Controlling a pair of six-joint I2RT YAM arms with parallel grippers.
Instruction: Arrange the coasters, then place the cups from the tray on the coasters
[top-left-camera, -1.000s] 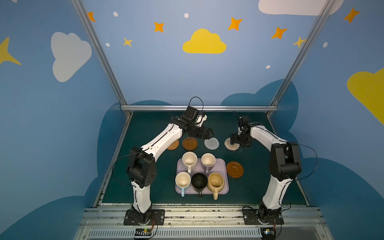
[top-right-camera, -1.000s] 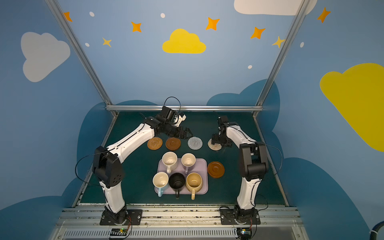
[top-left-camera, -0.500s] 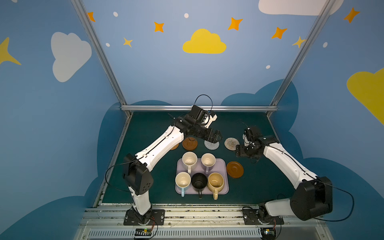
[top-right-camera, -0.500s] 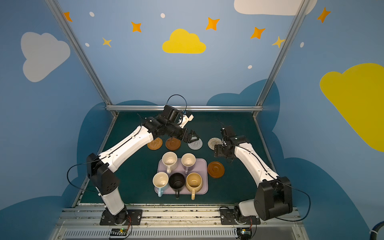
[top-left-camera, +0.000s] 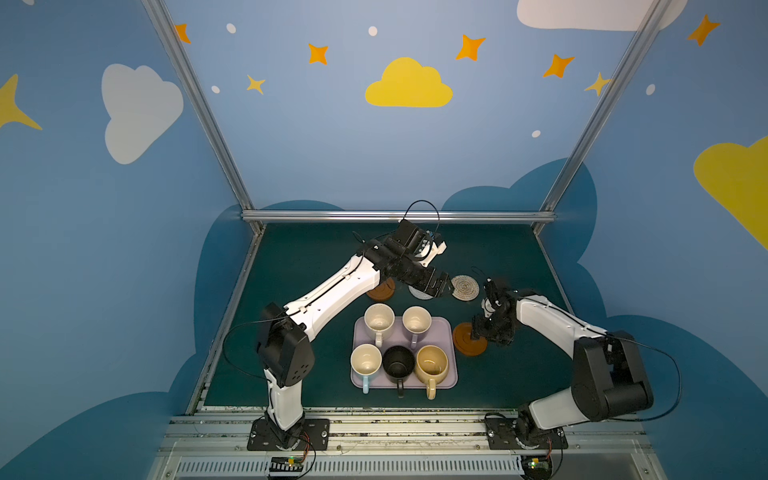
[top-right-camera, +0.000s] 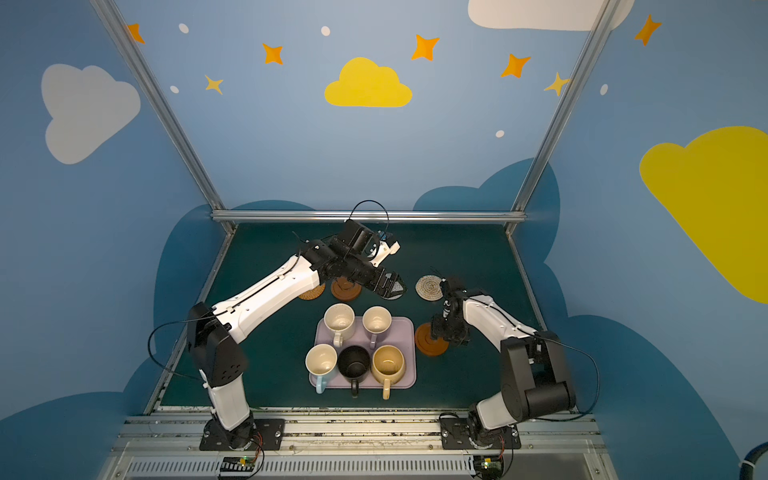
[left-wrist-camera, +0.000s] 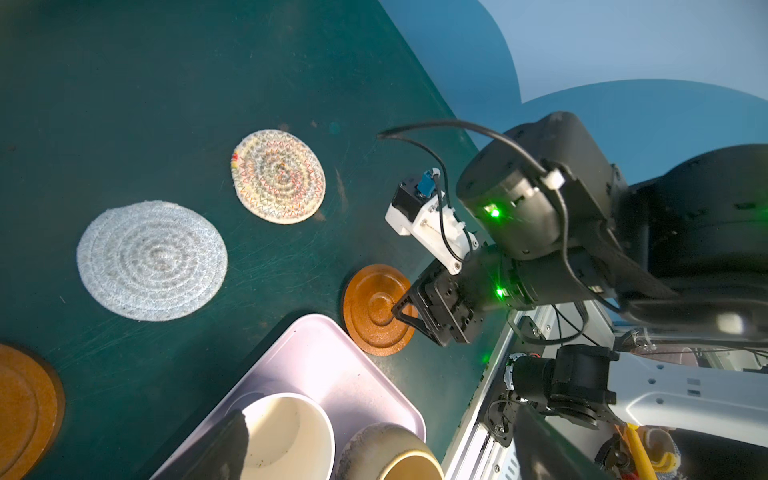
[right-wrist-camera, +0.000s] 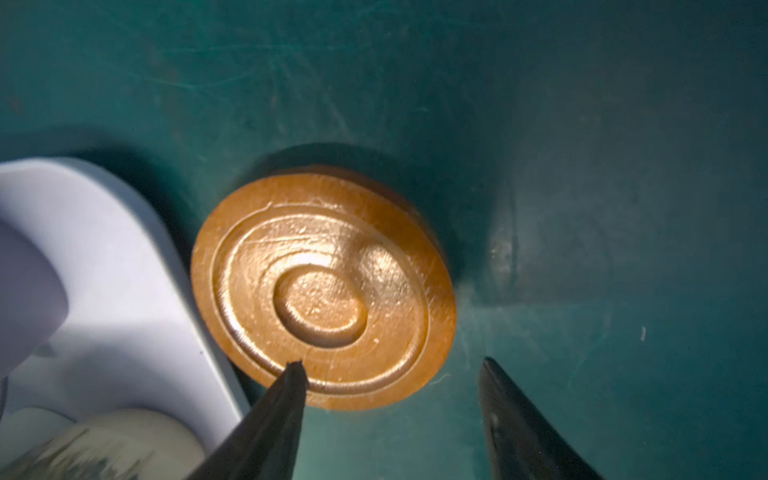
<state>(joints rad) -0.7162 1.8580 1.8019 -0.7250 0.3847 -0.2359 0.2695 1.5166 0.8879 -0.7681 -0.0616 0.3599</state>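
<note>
Right wrist — wooden coaster (right-wrist-camera: 324, 291) lies flat.

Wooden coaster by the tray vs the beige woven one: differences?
Wooden coaster: smooth, ringed grooves; beige woven coaster: coiled, coloured zigzag stitching. The wooden one lies close beside the tray; the beige one lies in the far row. The right gripper straddles the wooden one's edge, jaws apart; nothing touches the beige one. Both round, flat on the table.
</note>
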